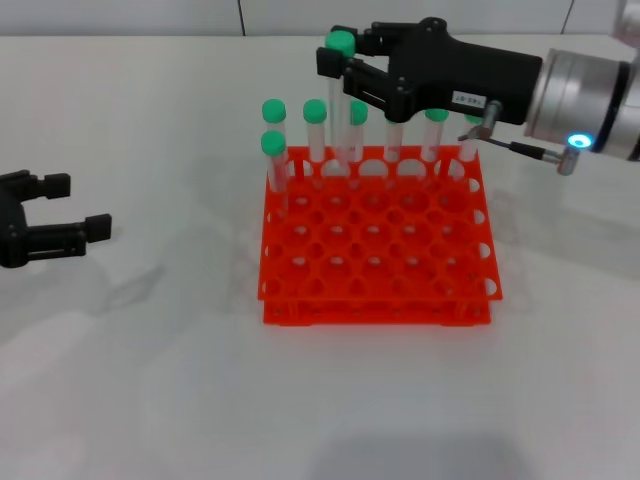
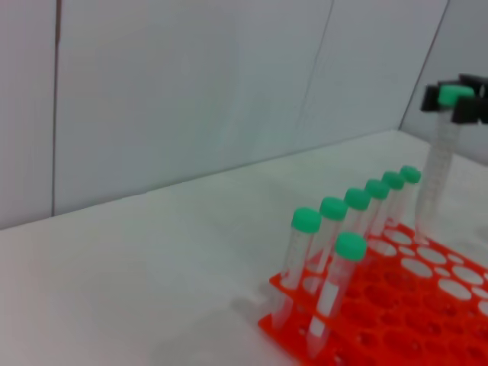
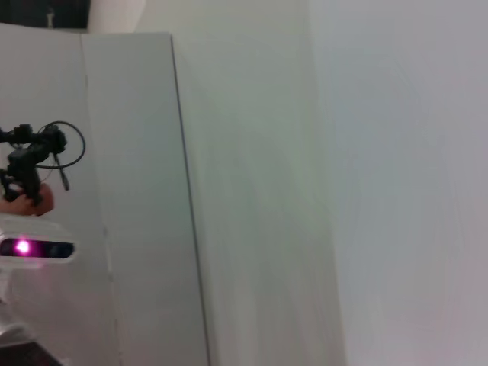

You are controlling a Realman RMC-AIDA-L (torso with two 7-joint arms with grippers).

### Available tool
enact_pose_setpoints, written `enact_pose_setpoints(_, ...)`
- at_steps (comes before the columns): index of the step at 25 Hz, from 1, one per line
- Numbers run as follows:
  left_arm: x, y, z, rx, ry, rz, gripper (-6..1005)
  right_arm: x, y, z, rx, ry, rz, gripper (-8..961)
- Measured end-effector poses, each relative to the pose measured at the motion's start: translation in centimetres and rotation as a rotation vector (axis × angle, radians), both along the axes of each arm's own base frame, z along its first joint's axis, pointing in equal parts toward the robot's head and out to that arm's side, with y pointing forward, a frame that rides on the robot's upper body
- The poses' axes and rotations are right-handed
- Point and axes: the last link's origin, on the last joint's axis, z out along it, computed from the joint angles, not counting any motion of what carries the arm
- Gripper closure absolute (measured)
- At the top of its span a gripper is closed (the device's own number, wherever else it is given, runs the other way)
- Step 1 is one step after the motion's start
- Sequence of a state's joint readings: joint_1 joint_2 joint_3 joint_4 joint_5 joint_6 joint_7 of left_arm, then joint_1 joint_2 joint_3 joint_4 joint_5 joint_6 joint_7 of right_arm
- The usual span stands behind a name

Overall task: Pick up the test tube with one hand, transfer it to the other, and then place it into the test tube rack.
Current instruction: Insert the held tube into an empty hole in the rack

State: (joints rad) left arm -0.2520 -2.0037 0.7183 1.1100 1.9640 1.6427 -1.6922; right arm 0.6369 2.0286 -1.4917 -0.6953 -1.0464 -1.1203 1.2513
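Observation:
My right gripper (image 1: 336, 56), black with a small white label, is shut on the green cap of the test tube (image 1: 343, 115). The tube hangs upright over the back row of the orange-red test tube rack (image 1: 380, 312). In the left wrist view the test tube (image 2: 437, 171) hangs from the right gripper (image 2: 456, 105), its lower end down at the top tier of the rack (image 2: 396, 309). Whether it has entered a hole I cannot tell. My left gripper (image 1: 78, 207) is held open and empty above the table at the far left.
Several other green-capped tubes (image 1: 316, 125) stand in the rack's back row, and one (image 1: 273, 160) stands in the second row at the left corner. A wall runs behind the table. The right wrist view shows mostly wall panels.

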Motion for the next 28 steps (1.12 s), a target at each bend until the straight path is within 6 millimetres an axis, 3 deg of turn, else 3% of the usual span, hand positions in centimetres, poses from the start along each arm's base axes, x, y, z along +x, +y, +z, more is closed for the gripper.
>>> enact_pose_setpoints(7,-0.4,-0.1,0.0,-0.016,0.029,-0.037,118,0.0,0.2,-0.8,0.04,0.005,-0.025,688)
enact_pose_setpoints(28,1.0,0.9,-1.7,-0.111,0.043,-0.123,120,0.5,0.5,-2.7,0.065,-0.032,-0.059,687)
